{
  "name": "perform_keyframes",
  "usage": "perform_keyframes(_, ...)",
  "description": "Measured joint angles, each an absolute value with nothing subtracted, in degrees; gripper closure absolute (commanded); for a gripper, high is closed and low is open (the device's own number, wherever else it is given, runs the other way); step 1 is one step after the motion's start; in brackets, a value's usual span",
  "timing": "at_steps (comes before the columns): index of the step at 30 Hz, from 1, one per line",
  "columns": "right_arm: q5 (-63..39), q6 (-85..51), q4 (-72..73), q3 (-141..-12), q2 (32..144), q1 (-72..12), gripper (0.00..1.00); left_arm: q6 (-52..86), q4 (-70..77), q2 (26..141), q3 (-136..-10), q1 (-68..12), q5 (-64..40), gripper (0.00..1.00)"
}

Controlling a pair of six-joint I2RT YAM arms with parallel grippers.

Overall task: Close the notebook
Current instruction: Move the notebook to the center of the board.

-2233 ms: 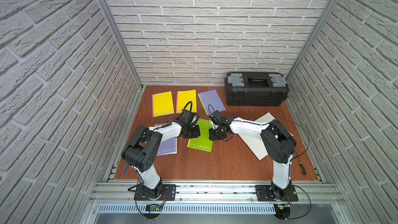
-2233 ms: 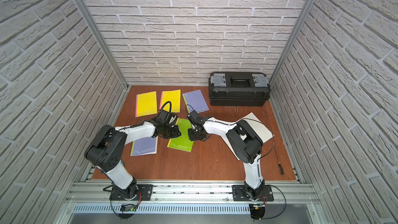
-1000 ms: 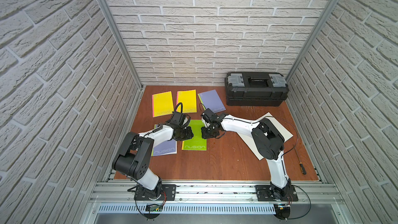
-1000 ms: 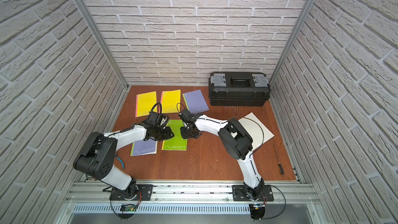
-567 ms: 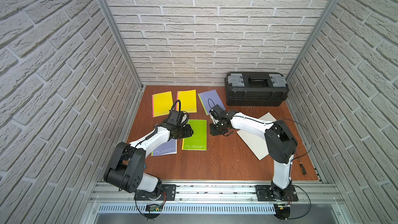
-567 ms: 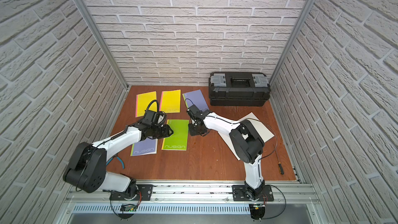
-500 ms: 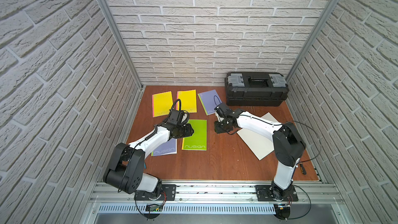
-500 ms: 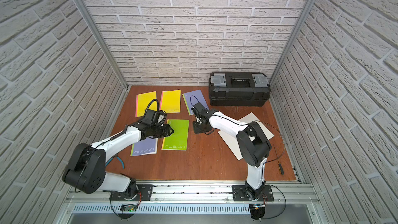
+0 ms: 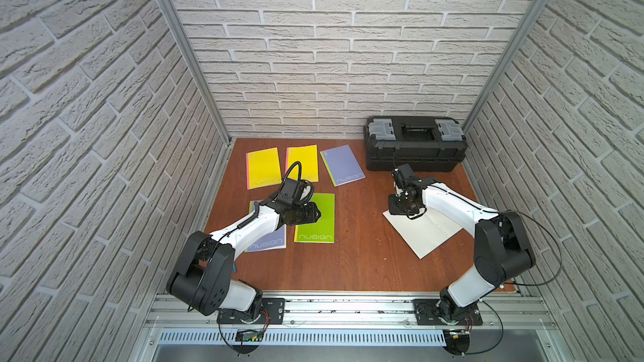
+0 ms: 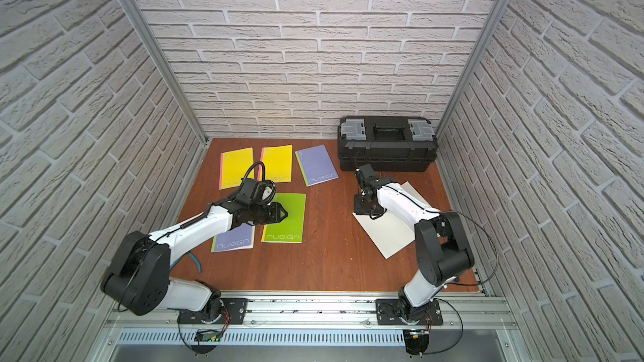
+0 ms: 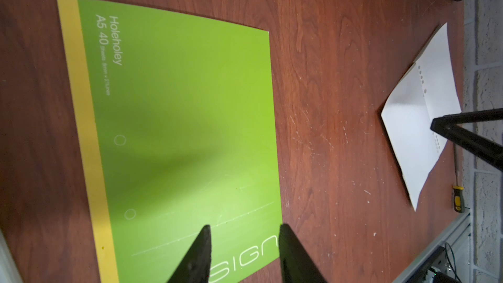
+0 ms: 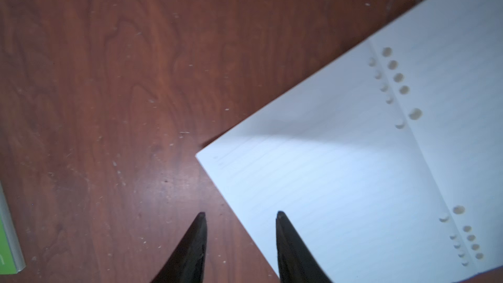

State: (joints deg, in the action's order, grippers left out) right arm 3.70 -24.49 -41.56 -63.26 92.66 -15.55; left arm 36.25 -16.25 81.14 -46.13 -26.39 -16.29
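Observation:
The notebook (image 9: 423,233) lies open on the right of the wooden table, white lined pages up, seen in both top views (image 10: 390,235). My right gripper (image 12: 241,213) hovers open over its near-left corner, one fingertip above the page (image 12: 353,186) and one above bare wood, with nothing between them. My left gripper (image 11: 243,227) is open just above a closed green notebook (image 11: 177,118) at mid-table (image 9: 317,224), holding nothing. The right arm (image 9: 449,203) crosses the open pages.
A black toolbox (image 9: 414,144) stands at the back right. Two yellow notebooks (image 9: 263,168) (image 9: 302,161) and a purple one (image 9: 341,165) lie at the back left. Another purple notebook (image 9: 266,243) lies under the left arm. A small screwdriver (image 11: 458,200) rests near the right wall.
My right gripper has left the green notebook and travelled right to the open notebook's corner. The left gripper stays over the green cover. Both have opened slightly wider.

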Motion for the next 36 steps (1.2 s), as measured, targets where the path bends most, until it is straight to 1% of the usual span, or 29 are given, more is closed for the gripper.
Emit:
perform_keyframes(12, 2.5, -22.5, -41.1, -55.1, 87.4, 2.5, 0.56, 37.4, -13.8, 81.2, -46.1, -26.6, -16.9, 0.57)
perform_keyframes(18, 1.0, -20.9, -40.6, -53.8, 86.7, 9.4, 0.56, 38.5, -10.7, 81.8, -45.2, -27.0, -18.0, 0.57)
perform_keyframes(21, 0.2, -20.5, -39.9, -53.8, 86.8, 11.0, 0.57, 38.7, -10.2, 82.3, -44.9, -27.5, -18.3, 0.57)
perform_keyframes(36, -2.5, -20.1, -35.4, -53.8, 92.9, 13.3, 0.58, 39.2, -8.6, 82.8, -44.6, -27.9, -18.5, 0.57)
